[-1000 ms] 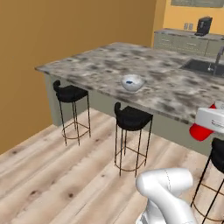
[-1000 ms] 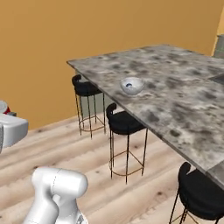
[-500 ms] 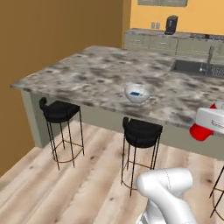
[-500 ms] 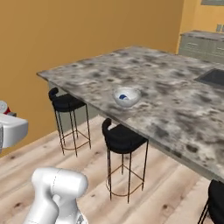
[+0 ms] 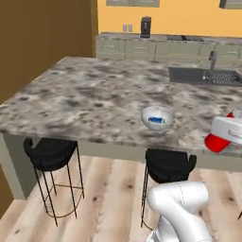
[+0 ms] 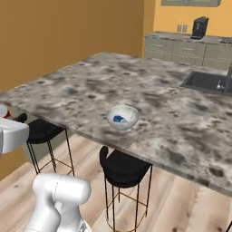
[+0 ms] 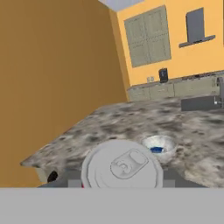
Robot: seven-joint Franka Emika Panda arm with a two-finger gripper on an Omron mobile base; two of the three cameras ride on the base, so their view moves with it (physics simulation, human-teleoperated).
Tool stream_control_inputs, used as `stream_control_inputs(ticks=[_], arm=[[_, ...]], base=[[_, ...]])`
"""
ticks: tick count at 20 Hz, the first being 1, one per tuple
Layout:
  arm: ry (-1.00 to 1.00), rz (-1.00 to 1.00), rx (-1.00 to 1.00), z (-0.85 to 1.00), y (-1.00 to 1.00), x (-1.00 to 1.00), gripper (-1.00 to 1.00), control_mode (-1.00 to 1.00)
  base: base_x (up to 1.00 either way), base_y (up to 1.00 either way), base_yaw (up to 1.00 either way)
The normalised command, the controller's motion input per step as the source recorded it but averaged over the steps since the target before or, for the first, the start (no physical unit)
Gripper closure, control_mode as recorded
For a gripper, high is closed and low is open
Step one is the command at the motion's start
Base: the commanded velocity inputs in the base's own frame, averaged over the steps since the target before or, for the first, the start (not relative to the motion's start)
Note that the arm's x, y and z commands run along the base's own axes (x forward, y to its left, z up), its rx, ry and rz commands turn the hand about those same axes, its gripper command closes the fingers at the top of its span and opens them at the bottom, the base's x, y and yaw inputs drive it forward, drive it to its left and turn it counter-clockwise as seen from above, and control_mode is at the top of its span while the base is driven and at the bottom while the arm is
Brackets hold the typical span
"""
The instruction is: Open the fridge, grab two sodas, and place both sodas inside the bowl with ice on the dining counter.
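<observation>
The granite desk (image 5: 94, 101) spreads ahead of and below the pincer (image 7: 120, 186), its near edge overhanging black stools (image 5: 49, 156), so the base has to stand off from the slab and the arm will need to reach out over that edge. Far beyond the pincer, at the desk's back edge, a dark sink (image 5: 198, 75) is set into the stone; it lies well apart from the work and should not interfere. Ahead of the pincer and lower down, near the front edge, sits the bowl with ice (image 6: 122, 117), pale and translucent, with the blue soda (image 6: 118, 119) lying inside it, so by my reading half the delivery is done and the bowl is placed within easy reach from this side. The pincer is clenched around the red soda (image 5: 218, 142), the can sticking out past the white hand; in the hand view its silver lid and pull tab (image 7: 123, 164) fill the space just before the tips. It is carried high and clear of the desk, probably so it passes over the edge without knocking, ready to be lowered into the bowl.
</observation>
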Motion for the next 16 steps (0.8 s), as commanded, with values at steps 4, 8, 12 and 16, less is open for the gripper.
stream_control_inputs(ticks=[4, 8, 12, 16], arm=[[0.0, 0.0, 0.0, 0.0, 0.0, 0.0, 1.0, 1.0], [0.0, 0.0, 0.0, 0.0, 0.0, 0.0, 1.0, 1.0], [0.0, 0.0, 0.0, 0.0, 0.0, 0.0, 1.0, 1.0], [0.0, 0.0, 0.0, 0.0, 0.0, 0.0, 1.0, 1.0]], base=[[0.76, 0.18, -0.52], [0.7, 0.14, -0.54], [0.88, 0.31, -0.5], [1.0, 0.37, -0.38]])
